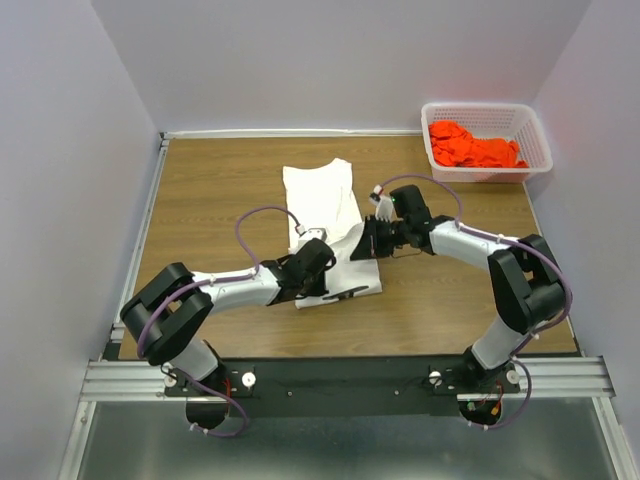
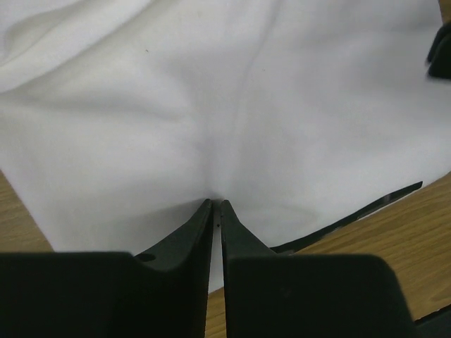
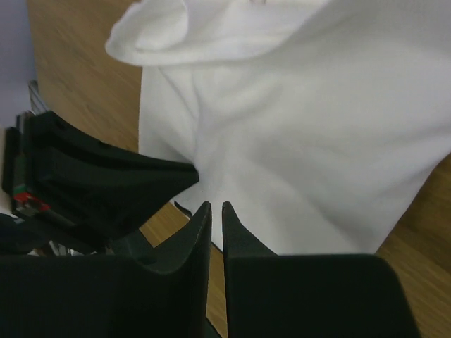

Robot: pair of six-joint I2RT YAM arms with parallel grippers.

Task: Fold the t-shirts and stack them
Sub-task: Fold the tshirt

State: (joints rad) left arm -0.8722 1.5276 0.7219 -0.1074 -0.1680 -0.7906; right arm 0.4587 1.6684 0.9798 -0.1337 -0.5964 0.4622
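The white t-shirt [image 1: 320, 195] lies partly folded in the middle of the wooden table, its near part bunched between both grippers. My left gripper [image 1: 333, 264] is shut, pinching the white cloth [image 2: 232, 120] at its tips [image 2: 218, 204], where creases converge. My right gripper [image 1: 363, 245] is shut and empty above the shirt, its tips [image 3: 216, 205] close beside the left gripper's black body [image 3: 106, 186]. The orange-red t-shirt [image 1: 470, 148] lies crumpled in the basket at the back right.
The white plastic lattice basket [image 1: 538, 135] stands at the table's back right corner. Bare wooden table [image 1: 210, 200] lies left of the shirt and to its right [image 1: 450, 290]. Grey walls close in the table on three sides.
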